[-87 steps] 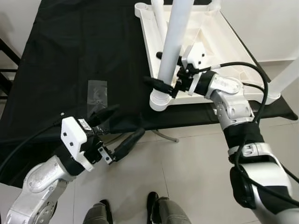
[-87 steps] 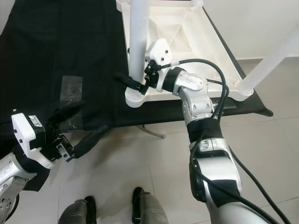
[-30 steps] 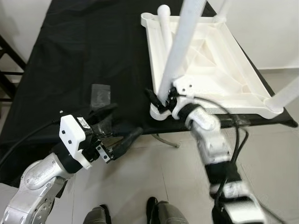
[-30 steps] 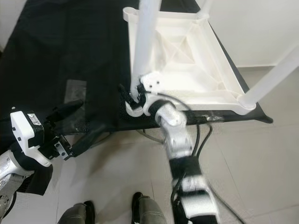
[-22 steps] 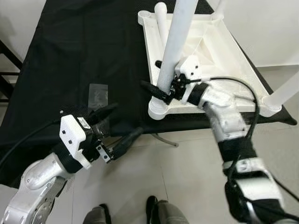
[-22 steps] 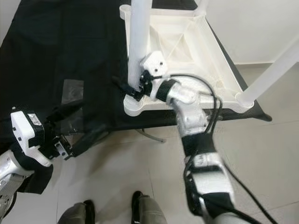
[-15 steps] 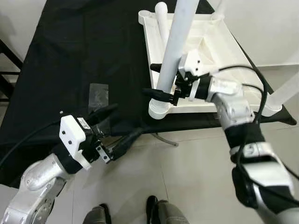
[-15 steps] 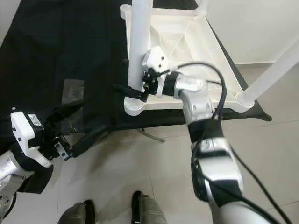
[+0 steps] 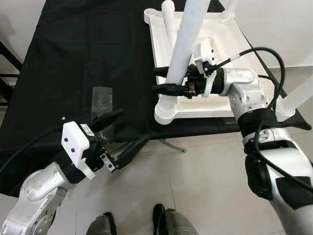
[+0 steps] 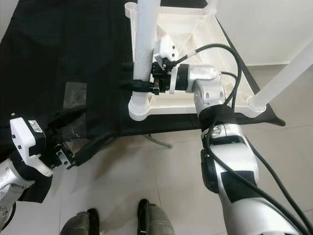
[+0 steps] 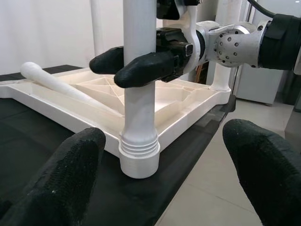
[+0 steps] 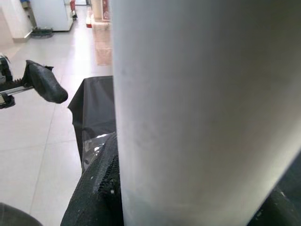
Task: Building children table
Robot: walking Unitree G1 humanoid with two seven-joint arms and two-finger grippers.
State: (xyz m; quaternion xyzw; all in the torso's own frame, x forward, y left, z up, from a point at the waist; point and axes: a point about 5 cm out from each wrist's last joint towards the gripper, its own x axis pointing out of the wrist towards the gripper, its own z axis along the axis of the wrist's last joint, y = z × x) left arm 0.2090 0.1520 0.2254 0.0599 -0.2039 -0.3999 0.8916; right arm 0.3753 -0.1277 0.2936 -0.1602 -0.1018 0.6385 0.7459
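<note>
My right hand [image 9: 164,80] grips one upright leg [image 9: 182,49] at the tabletop [image 9: 220,105]'s desk-edge corner; one loose leg [image 11: 56,84] lies inside; left hand [image 9: 124,134] open, empty.

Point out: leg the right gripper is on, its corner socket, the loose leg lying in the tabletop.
upright leg [image 9: 182,44], left eye view, mid-shaft
corner socket [image 9: 165,114], left eye view, ribbed collar
loose leg [image 11: 56,84], left wrist view, mid-length

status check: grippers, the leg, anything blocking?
Right gripper clamped on upright white leg in tabletop corner socket. Left gripper open, off the edge. Nothing blocking.
</note>
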